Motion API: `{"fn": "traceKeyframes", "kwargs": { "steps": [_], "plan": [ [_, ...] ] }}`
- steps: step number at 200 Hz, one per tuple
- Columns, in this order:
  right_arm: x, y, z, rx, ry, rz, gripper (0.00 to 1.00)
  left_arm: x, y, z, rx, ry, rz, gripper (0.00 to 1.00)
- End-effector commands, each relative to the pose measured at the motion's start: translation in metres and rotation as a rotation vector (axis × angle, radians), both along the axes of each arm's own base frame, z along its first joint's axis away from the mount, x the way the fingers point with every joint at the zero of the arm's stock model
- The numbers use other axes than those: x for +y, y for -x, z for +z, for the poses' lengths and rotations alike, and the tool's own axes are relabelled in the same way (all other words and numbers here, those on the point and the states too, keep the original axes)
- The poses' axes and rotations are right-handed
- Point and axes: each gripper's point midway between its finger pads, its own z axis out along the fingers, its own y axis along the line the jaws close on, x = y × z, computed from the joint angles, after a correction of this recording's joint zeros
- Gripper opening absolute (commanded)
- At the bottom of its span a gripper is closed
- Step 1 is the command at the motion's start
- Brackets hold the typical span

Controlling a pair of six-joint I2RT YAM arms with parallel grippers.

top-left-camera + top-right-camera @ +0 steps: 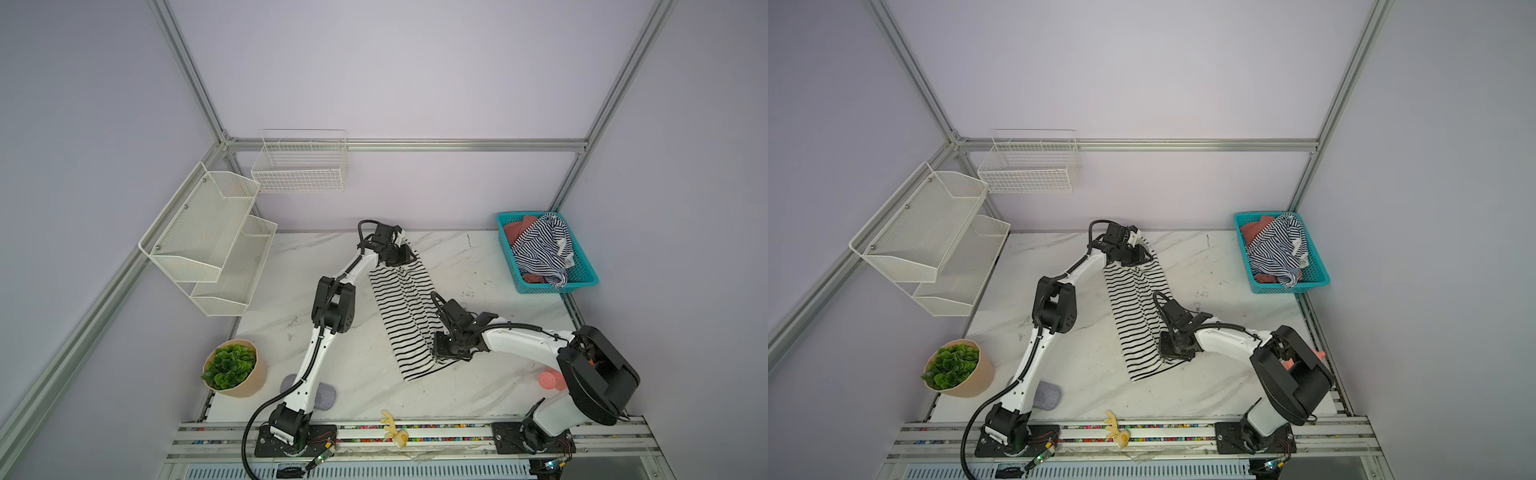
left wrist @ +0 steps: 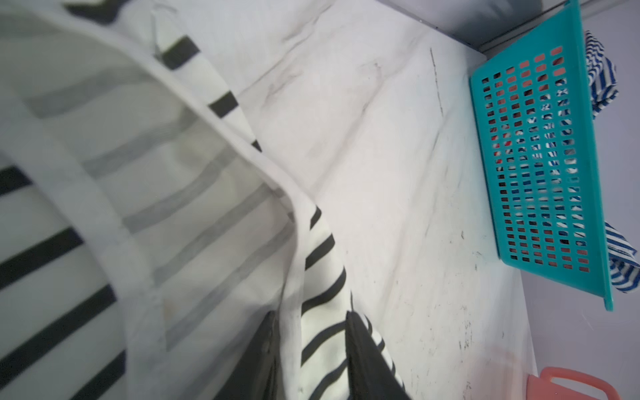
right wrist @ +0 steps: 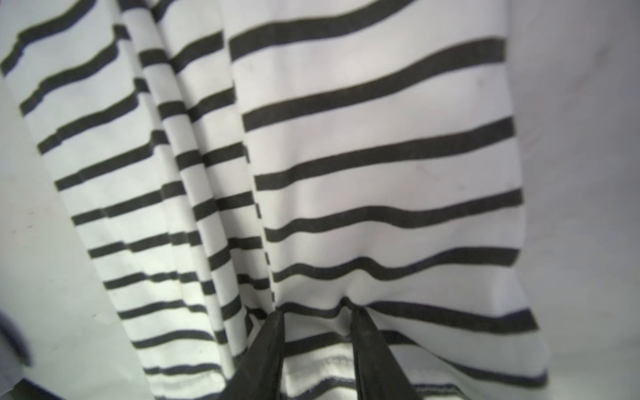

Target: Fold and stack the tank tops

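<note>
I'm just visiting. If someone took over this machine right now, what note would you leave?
Left pincer: at the far end of the white tank top, cloth between its jaws; grip unclear.
Right pincer: same at the near hem.
White tank top lies on the table as a long strip, apparently folded lengthwise. Navy tank top sits crumpled in the teal basket.
To do: finish this fold, fold the navy one, stack both.

Identify the soft white cloth tank top (image 1: pixel 405 316) by its wide-spaced black stripes. Identify the crumpled cloth tank top (image 1: pixel 540 249) by its dense, thin navy-and-white stripes. The perforated plastic basket (image 1: pixel 577 284) is teal; the plain cloth (image 1: pixel 515 232) inside it is terracotta red. The flat marble tabletop (image 1: pixel 478 390) is white with grey veins. The ribbed pot (image 1: pixel 255 380) is beige; its leafy plant (image 1: pixel 228 365) is green.
</note>
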Motion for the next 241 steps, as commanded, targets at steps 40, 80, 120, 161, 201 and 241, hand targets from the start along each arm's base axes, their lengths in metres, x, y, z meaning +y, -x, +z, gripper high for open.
{"fn": "traceKeyframes", "kwargs": {
  "steps": [40, 80, 120, 161, 201, 241],
  "plan": [
    [0.01, 0.068, -0.033, 0.201, 0.041, -0.062, 0.39, -0.029, -0.003, -0.004, -0.012, 0.103, -0.009, 0.38],
    [0.035, 0.063, -0.029, 0.18, 0.021, -0.01, 0.41, -0.036, -0.005, 0.043, -0.083, 0.156, -0.022, 0.42],
    [0.048, 0.052, -0.009, 0.123, 0.028, 0.012, 0.42, -0.036, 0.001, 0.104, -0.168, 0.184, -0.032, 0.53],
    [0.056, 0.036, 0.03, 0.03, -0.007, 0.014, 0.42, -0.029, 0.014, 0.143, -0.205, 0.182, -0.034, 0.59],
    [0.06, 0.019, 0.085, -0.096, -0.06, 0.017, 0.44, -0.005, 0.034, 0.191, -0.242, 0.116, 0.012, 0.6],
    [0.036, 0.019, 0.101, -0.155, -0.02, -0.014, 0.48, 0.066, 0.098, 0.184, -0.095, -0.143, 0.109, 0.61]
  ]
}}
